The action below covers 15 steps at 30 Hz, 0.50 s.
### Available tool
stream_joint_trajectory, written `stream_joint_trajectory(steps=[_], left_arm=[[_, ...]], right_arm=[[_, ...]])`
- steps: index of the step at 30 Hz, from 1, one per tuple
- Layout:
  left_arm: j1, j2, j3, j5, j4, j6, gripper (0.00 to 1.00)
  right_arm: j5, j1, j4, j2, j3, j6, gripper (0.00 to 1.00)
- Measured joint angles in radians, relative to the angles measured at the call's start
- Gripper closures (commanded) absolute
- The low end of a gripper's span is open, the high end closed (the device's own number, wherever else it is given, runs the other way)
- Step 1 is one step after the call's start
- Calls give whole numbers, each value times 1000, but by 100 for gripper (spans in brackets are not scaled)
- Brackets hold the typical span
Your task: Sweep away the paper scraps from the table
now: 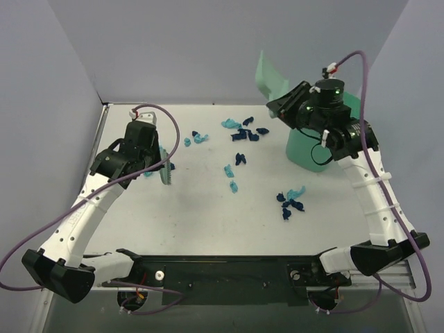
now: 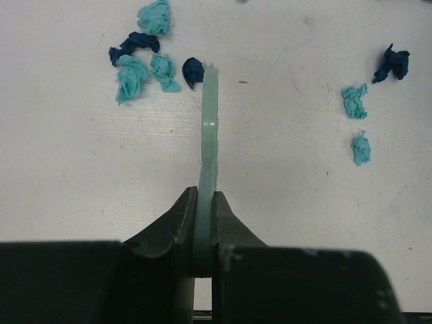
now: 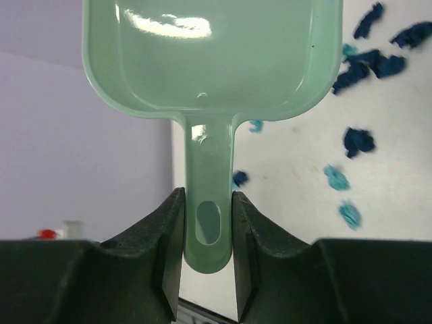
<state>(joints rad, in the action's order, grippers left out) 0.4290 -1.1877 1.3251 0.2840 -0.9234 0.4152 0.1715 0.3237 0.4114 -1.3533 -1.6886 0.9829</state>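
Note:
Light teal and dark navy paper scraps lie in groups on the white table [image 1: 201, 222]: a cluster at the far middle [image 1: 243, 132], a pair in the centre [image 1: 231, 178], a cluster at the right [image 1: 291, 200]. My left gripper [image 1: 156, 163] is shut on the green hand brush [image 1: 165, 170], which stands edge-on near the table's left. In the left wrist view the gripper [image 2: 206, 196] clamps the brush [image 2: 211, 115], with scraps [image 2: 131, 74] just left of its tip. My right gripper [image 1: 286, 104] is shut on the handle of a green dustpan [image 1: 272, 78], held raised at the far right; the right wrist view shows the gripper [image 3: 207, 196], the dustpan [image 3: 216, 61] and scraps [image 3: 374, 64].
A green container [image 1: 305, 151] stands on the table under my right arm at the far right. Grey walls close the left, far and right sides. The table's thin metal rim [image 1: 104, 121] runs along the left edge. The arm bases sit at the near edge.

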Motion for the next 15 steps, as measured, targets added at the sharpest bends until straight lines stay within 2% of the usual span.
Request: stream_joint_trajectory(steps=[6,11,15], left_arm=[[-1,-40,74,55,-2,18,100],[-13,-124,171,199,9,-13,100],[-39,-196,198,346,48,-116,100]], right_arm=[[-128,208,246,-72,-24,-243,100],[-172,324,317,-78,88,-370,100],[-182,393,333,-111,181,-470,100]])
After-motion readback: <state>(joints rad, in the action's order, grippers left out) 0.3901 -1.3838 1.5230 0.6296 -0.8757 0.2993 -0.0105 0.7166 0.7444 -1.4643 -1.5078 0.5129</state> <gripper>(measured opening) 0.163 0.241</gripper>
